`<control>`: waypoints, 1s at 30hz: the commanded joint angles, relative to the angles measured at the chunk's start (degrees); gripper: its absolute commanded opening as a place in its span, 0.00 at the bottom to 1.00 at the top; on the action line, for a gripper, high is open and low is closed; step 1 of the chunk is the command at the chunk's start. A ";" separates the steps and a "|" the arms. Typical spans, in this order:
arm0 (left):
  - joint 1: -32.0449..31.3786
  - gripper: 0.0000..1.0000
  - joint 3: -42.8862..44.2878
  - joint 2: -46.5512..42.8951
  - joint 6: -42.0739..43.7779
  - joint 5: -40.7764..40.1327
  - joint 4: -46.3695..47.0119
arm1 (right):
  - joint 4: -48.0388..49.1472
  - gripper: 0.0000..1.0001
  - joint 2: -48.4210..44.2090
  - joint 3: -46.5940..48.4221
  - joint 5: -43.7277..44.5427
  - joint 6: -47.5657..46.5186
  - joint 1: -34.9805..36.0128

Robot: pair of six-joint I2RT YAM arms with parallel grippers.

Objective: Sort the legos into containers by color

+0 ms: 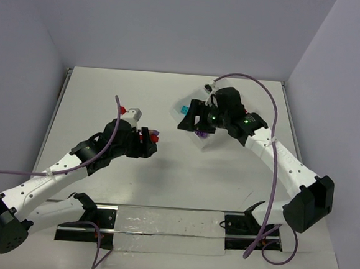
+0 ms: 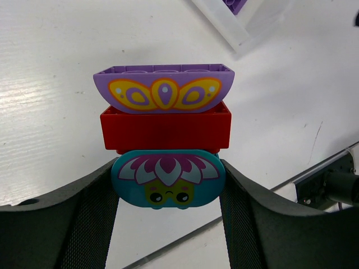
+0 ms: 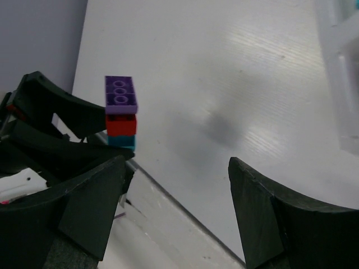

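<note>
Plain lavender-grey walls (image 1: 176, 22) enclose a white table (image 1: 182, 184) (faint wood grain) under even light.

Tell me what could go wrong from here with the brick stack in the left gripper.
1. The left gripper holds only the teal brick. The red brick and purple brick stand clear of its fingers, so a sideways pull from the open right gripper could lever them loose.
2. The three colours are joined. Released into the tray as they are, at least two would land in the wrong compartment.
</note>
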 commanded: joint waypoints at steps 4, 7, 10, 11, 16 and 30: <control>-0.25 0.00 0.36 -1.18 1.29 1.77 4.02 | 3.86 0.82 9.92 8.10 -4.09 5.45 6.64; -0.25 0.00 0.27 -1.71 1.29 1.80 3.82 | 5.42 0.82 13.06 9.59 -3.91 6.97 7.88; -0.25 0.00 0.23 -2.47 1.29 1.85 3.66 | 6.27 0.82 15.24 11.09 -4.54 8.19 8.48; -0.25 0.00 0.27 -2.69 1.29 1.79 3.56 | 6.60 0.82 16.15 11.48 -4.87 8.47 8.63; -0.23 0.00 0.20 -3.08 1.32 1.83 3.09 | 8.02 0.81 17.98 12.02 -6.65 8.96 9.54; -0.25 0.00 -0.08 -3.86 1.12 1.33 2.39 | 14.91 0.22 19.73 10.25 -13.40 11.50 11.91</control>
